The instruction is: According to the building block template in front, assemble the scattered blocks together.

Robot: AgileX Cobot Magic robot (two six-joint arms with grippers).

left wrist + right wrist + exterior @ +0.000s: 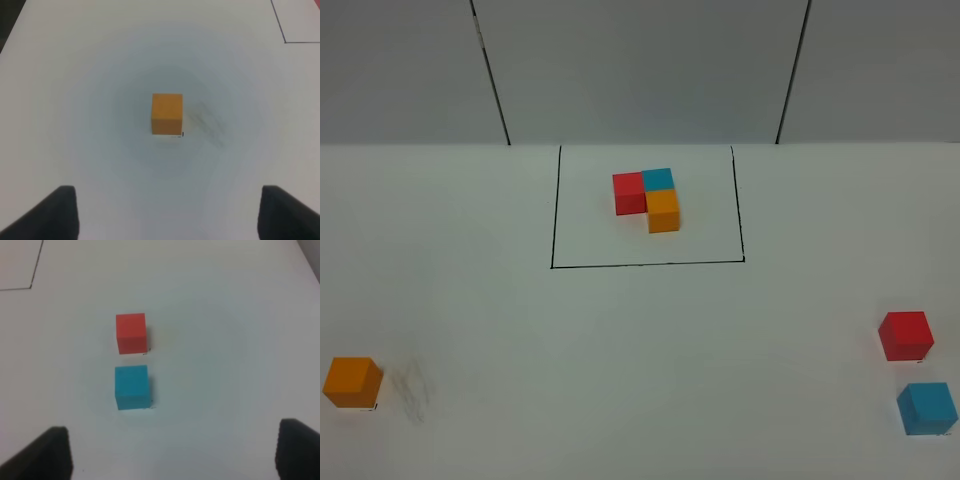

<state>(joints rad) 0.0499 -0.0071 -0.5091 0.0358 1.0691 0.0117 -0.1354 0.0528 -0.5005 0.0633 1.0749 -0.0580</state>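
Lower left of exterior frame: orange block alone on white table. Left gripper spread wide, empty, above table short of orange block. Upper centre: template inside black outline. Lower right: red block, blue block near each other, not touching. Right gripper spread wide, empty.

text: none readable | labels: none | brands: none | numbers: none | signs: none
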